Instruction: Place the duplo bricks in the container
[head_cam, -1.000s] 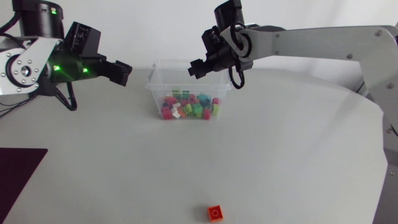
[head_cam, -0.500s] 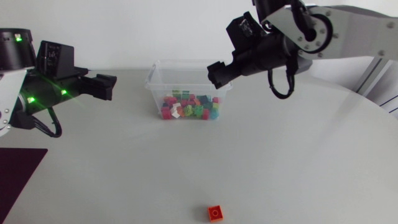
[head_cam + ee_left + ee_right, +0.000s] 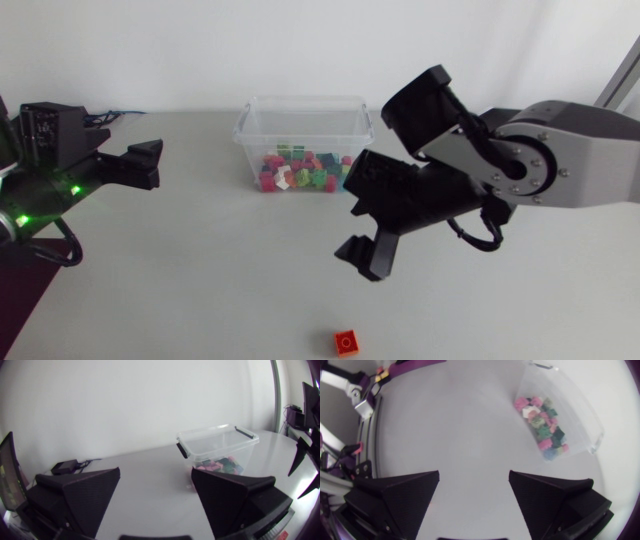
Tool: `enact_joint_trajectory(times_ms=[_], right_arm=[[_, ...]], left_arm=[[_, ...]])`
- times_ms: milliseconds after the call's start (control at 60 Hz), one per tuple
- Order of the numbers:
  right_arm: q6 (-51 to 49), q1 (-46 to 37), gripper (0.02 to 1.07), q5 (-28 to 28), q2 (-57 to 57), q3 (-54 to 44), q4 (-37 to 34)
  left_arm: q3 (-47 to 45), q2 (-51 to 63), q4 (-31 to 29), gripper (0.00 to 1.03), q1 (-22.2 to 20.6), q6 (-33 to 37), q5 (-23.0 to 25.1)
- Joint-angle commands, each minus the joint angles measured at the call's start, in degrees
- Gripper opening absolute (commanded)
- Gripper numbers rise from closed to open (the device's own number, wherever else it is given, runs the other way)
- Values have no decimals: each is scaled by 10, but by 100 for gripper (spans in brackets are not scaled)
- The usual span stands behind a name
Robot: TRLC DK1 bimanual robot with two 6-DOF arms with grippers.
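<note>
A clear plastic container [image 3: 303, 125] stands at the back middle of the table, with several coloured duplo bricks [image 3: 305, 172] in it. A single red brick [image 3: 346, 341] lies near the front edge. My right gripper [image 3: 362, 245] hangs open and empty between the container and the red brick, a little behind the brick. My left gripper [image 3: 148, 165] is open and empty at the left, pointing toward the container from well away. The left wrist view shows the container [image 3: 220, 442] ahead of the open left gripper [image 3: 155, 505]. In the right wrist view the container [image 3: 570, 415] lies far ahead of the right gripper [image 3: 474, 500].
A dark purple mat [image 3: 20, 300] covers the table's front left corner. A small black box with cables [image 3: 65, 466] sits at the back left.
My right arm swung from above the container down toward the front of the table, and its fingers opened wider. My left arm drew back to the left.
</note>
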Motion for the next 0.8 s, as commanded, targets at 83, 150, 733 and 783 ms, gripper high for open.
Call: enact_joint_trajectory(times_ms=[83,150,733,783], right_arm=[[-111,50,102,-3,10,-30,-69],[-128,66,102,-3,24,-34,-84],[-122,152,102,54,125,-32,-135],[-118,156,102,57,133,-32,-134]], left_arm=[[-66,-70,13,99,-10,-18,-12],[-84,-91,21,99,-10,-20,-12],[-211,-273,18,98,-2,-33,-12],[-216,-281,20,97,1,-34,-12]])
